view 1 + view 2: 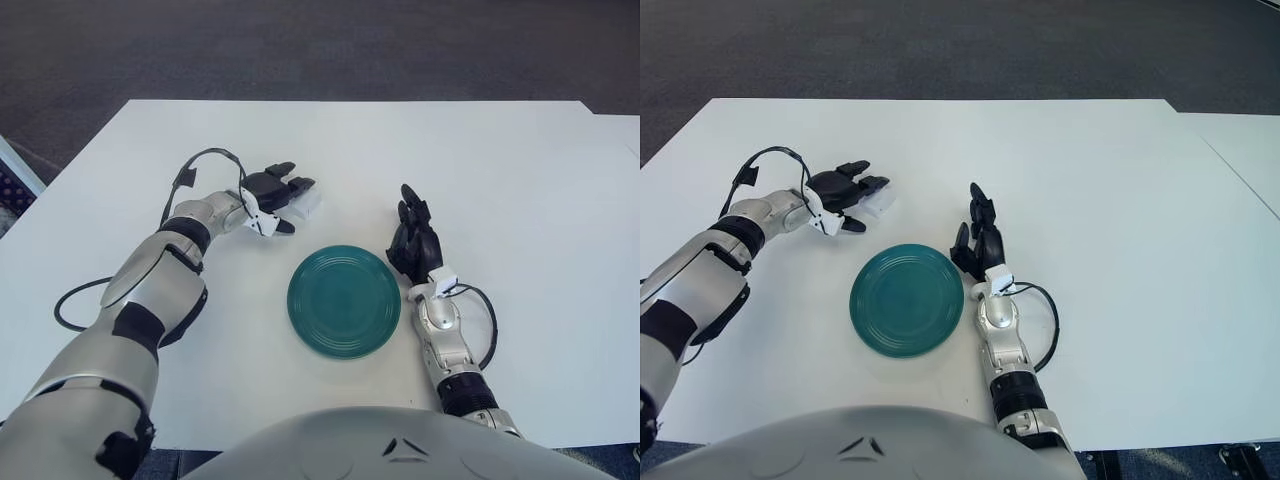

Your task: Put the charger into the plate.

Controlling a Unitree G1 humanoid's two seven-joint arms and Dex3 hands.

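Charger [306, 205], white, lies under the spread fingertips [297, 185] of the left hand [272, 192], grasp unconfirmed. Plate [344, 301] sits near that hand, just left of the open-fingered right hand [414, 243].

Your left hand [272, 193] is stretched out toward the tabletop's middle, black fingers [287, 184] spread. Your right hand [415, 243] sits near the middle, fingers extended and pointing away, forearm running back toward you.
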